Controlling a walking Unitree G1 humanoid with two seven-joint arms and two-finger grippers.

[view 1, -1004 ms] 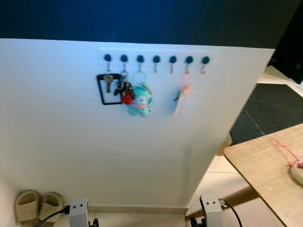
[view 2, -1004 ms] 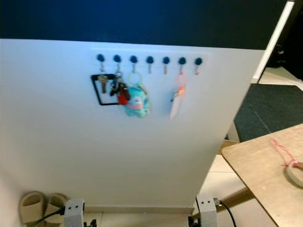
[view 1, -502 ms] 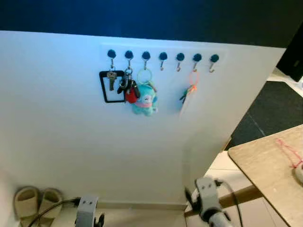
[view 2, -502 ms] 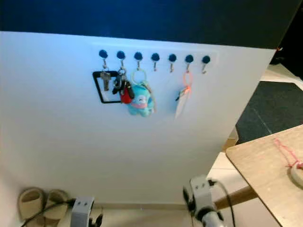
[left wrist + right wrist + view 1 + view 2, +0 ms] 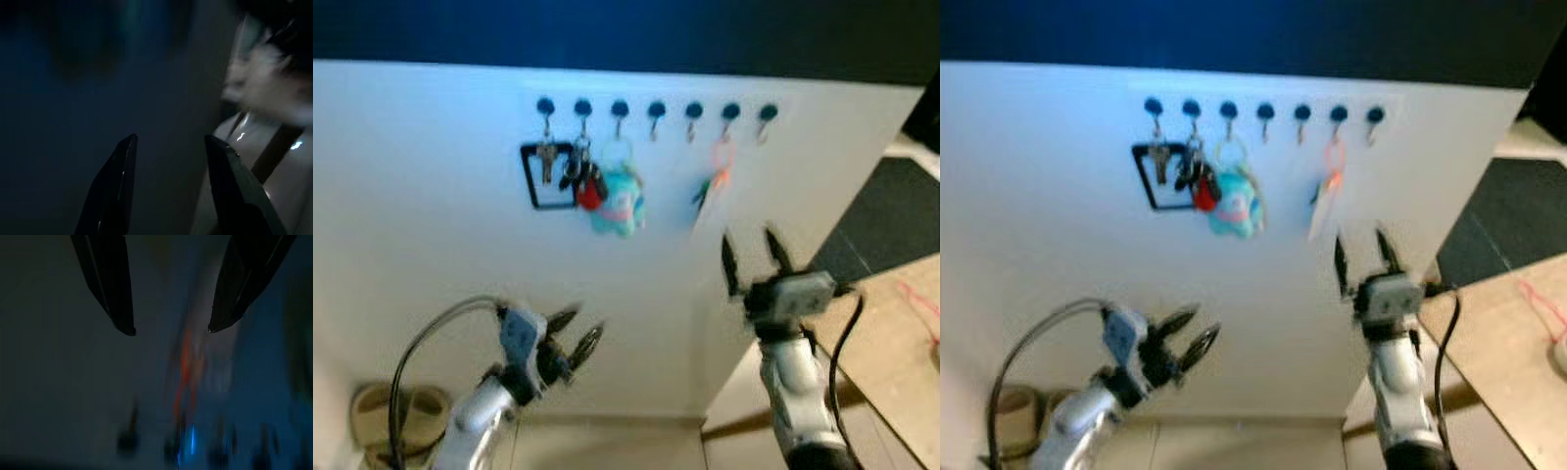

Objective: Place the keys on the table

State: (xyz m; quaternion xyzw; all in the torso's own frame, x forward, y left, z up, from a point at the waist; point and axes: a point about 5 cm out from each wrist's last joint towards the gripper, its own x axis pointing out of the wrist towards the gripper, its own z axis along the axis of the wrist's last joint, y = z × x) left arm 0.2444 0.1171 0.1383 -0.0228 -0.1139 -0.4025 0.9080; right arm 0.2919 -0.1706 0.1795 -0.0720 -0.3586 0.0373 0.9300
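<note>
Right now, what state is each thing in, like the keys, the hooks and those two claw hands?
Right gripper: open, raised below the orange key tag.
Left gripper: open, lower, empty.
Orange key tag: hanging on its hook.
Blue plush keychain: hanging.
Red key bunch: hanging.
Black-framed key: hanging.
Last hook: bare.
Slippers: on the floor.
Table: no keys on it yet.
</note>
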